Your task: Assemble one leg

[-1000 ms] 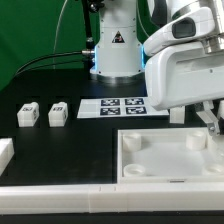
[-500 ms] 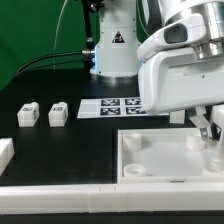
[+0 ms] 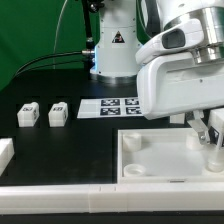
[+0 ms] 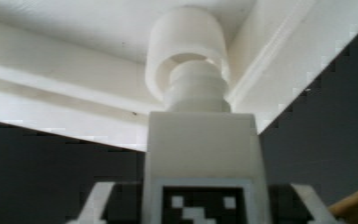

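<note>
- One leg (image 4: 202,140) sits clamped in the closed claw (image 3: 208,131), its tagged block nearest the wrist. Its long axis points straight at the white panel's (image 3: 160,160) near corner on the exterior view's right.
- Two loose legs (image 3: 28,113) lie slightly apart on the table (image 3: 60,140).
- Only square tags show, with no readable lettering.

A black counter (image 3: 45,135) is seen across the exterior view. At the left of the frame, a leg (image 3: 28,113) and a second leg (image 3: 58,113) are set side by side, slightly apart, tags facing up. The marker board (image 3: 118,106) is laid flat near the centre, just below the arm's white base (image 3: 112,60). A large white panel (image 3: 160,160) is placed at the lower right. A white block (image 3: 4,153) is cut off by the left edge, and a long white bar (image 3: 60,197) is laid along the bottom.
</note>
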Robot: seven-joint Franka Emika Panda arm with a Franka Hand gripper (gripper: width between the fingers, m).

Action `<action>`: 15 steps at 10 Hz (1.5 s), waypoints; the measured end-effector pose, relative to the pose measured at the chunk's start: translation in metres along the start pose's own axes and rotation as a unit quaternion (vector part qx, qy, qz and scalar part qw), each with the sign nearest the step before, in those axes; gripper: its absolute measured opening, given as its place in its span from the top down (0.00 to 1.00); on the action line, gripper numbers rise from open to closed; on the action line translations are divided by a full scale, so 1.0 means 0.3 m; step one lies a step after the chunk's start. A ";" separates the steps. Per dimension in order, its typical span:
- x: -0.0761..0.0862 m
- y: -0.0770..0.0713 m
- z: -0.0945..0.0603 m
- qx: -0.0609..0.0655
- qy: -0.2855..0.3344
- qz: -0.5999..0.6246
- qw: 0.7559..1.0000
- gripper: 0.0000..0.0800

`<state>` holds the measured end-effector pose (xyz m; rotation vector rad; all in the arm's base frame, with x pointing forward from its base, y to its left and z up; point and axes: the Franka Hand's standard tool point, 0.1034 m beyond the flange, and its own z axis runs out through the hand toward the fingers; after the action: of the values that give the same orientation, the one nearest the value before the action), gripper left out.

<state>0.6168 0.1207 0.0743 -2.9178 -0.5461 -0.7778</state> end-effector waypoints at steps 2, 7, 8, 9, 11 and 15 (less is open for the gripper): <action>-0.007 0.000 0.006 -0.001 0.001 0.001 1.000 0.64; -0.033 0.009 0.036 -0.006 0.011 0.005 1.000 0.64; -0.031 0.012 0.037 -0.008 0.017 0.005 1.000 0.64; -0.029 0.014 0.039 -0.011 0.025 0.006 1.000 0.64; -0.030 0.015 0.040 -0.017 0.043 0.006 0.999 0.64; -0.020 0.006 0.036 -0.014 0.036 0.004 0.999 0.58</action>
<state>0.6176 0.1186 0.0621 -2.9019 -0.5210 -0.8914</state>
